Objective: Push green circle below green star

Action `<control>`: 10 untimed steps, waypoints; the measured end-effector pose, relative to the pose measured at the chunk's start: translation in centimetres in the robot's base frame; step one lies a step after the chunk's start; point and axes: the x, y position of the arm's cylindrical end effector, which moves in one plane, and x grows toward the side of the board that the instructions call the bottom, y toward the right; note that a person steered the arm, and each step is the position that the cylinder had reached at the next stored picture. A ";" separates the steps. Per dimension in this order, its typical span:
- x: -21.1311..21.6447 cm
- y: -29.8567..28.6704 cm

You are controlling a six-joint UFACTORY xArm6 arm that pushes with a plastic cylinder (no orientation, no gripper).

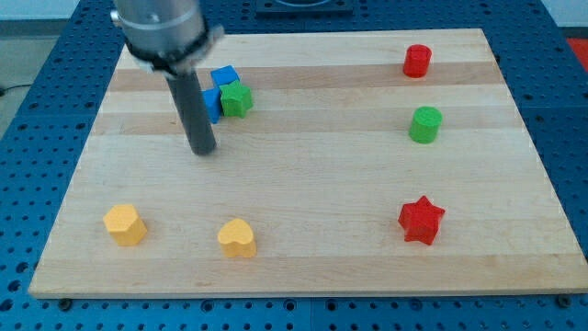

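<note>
The green circle (425, 124) is a short cylinder at the view's right, on the wooden board (303, 184). The green star (236, 99) sits at the view's upper left, touching a blue block (221, 84) on its left side. My tip (203, 150) rests on the board just left of and below the green star and the blue block, far to the left of the green circle. The rod hides part of the blue block.
A red cylinder (417, 61) stands above the green circle. A red star (422, 220) lies at the lower right. A yellow block (124, 224) and a yellow heart (238, 238) lie along the view's bottom left.
</note>
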 end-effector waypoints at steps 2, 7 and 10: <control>1.5 15.8; -4.7 31.7; -6.3 24.3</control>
